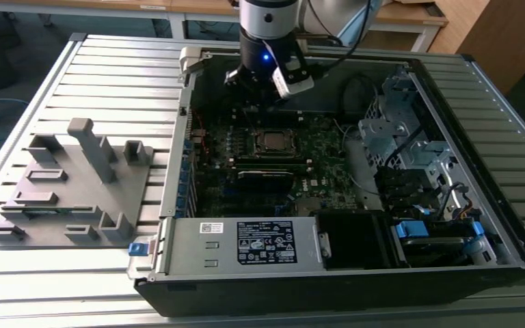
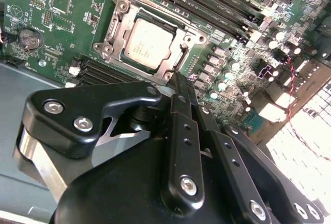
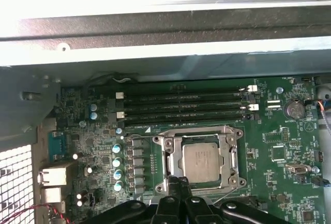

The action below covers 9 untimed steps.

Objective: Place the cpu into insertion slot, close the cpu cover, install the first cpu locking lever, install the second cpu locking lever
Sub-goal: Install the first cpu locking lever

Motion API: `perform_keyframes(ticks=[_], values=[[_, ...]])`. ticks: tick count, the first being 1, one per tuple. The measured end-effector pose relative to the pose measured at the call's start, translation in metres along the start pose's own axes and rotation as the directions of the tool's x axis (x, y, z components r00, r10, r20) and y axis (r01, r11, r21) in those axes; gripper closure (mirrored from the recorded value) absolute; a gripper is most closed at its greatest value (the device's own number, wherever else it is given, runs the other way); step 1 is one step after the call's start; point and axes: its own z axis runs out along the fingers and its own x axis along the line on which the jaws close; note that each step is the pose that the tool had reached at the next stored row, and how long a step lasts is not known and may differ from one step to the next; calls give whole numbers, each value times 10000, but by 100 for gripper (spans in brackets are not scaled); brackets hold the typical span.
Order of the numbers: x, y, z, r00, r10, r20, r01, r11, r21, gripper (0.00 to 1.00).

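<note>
- The cpu [image 2: 149, 43] was found seated in the insertion slot [image 2: 155, 21], with the cpu cover [image 2: 115, 27] lying flat around it.
- The gripper [image 2: 176, 78] was held empty just beside the cover's edge, its fingers pressed together, apparently for pushing rather than grasping.

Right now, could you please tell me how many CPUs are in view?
1. The cpu lies in the insertion slot, framed by the cpu cover, just beyond the gripper. The gripper covers part of the board, so another could be hidden.
</note>
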Motion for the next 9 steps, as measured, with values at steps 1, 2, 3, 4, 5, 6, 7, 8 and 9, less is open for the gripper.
perform_keyframes(ticks=[1, 2, 3, 4, 5, 6, 7, 8, 9], values=[[0, 0, -8, 10000, 0, 0, 0, 10000, 0, 89], [-1, 1, -22, 10000, 0, 1, 0, 10000, -1, 89], [-1, 1, -29, 10000, -1, 0, 1, 10000, -1, 89], [-1, 1, -35, 10000, 0, 0, 0, 10000, 0, 89], [-1, 2, -42, 10000, 0, 0, 0, 10000, 0, 89], [-2, 2, -49, 10000, 0, 0, 0, 10000, 0, 89], [-2, 2, -56, 10000, 0, 0, 0, 10000, 0, 89], [-2, 3, -64, 10000, 0, 0, 0, 10000, 0, 89], [-3, 3, -74, 10000, 0, 0, 0, 10000, 0, 89]])
